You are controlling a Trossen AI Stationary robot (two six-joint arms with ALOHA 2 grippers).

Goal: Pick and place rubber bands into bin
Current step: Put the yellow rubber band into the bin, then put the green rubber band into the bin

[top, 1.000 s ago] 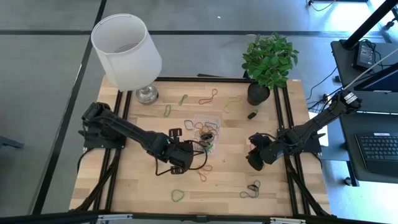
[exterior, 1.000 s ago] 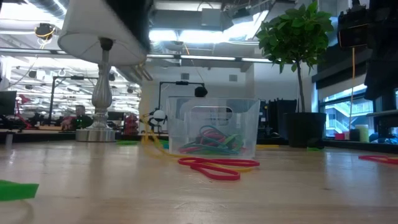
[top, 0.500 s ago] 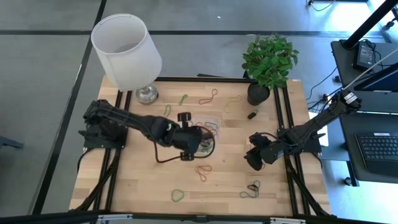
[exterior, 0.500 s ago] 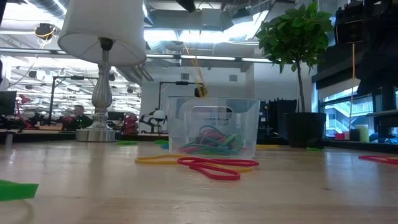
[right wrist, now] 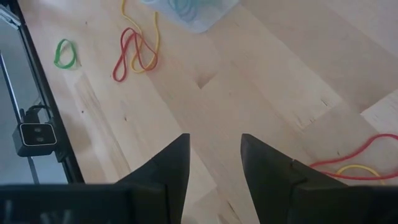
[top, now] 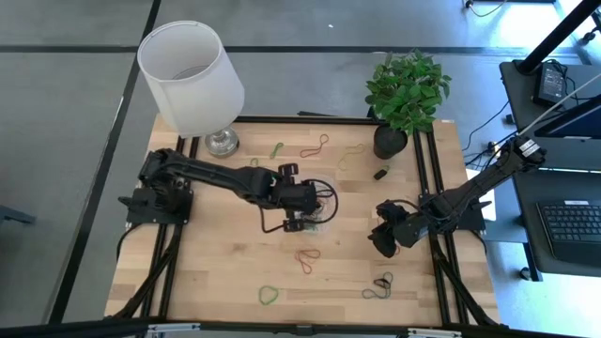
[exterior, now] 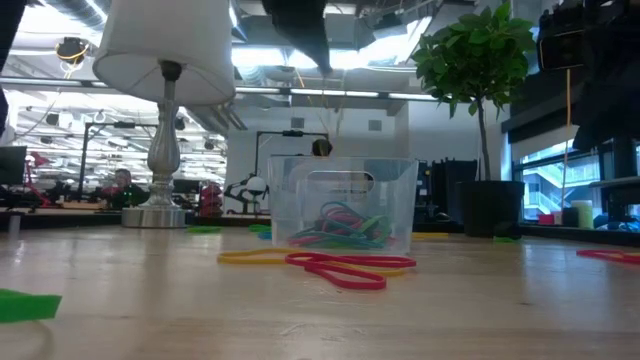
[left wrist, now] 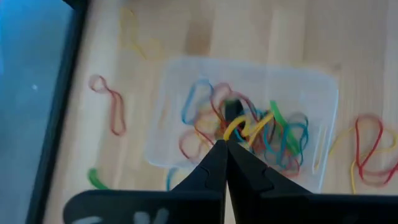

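Observation:
The clear bin (top: 302, 178) (exterior: 400, 200) (left wrist: 311, 87) stands mid-table with several coloured rubber bands in it. My left gripper (top: 313, 212) (left wrist: 225, 144) hangs above the bin, shut on a yellow rubber band (left wrist: 247, 127). The low view shows the band as a thin strand (exterior: 335, 112) dangling over the bin. Loose bands lie flat on the wood: a red and yellow pair (top: 307, 258) (right wrist: 134, 50), a green one (top: 269, 295) and a black one (top: 382, 284). My right gripper (top: 385, 240) (right wrist: 214, 152) waits open over bare wood at the right. My left gripper pinches the yellow rubber band between the free ends of its two fingers, at one spot on the loop (left wrist: 234, 133). The fingers slant down from the table's left side. The band hangs slack below them, lifted clear above the bin.
A white-shaded lamp (top: 192, 80) stands at the far left and a potted plant (top: 406, 94) at the far right. A small black clip (top: 381, 173) lies near the pot. More bands (top: 315, 145) lie scattered along the far edge. Black rails run down both table sides.
My left gripper, staying shut, has risen and gone from the table's middle toward the far right until it is over the bin. The yellow rubber band has gone with it, lifted off the wood, and now dangles above the bin.

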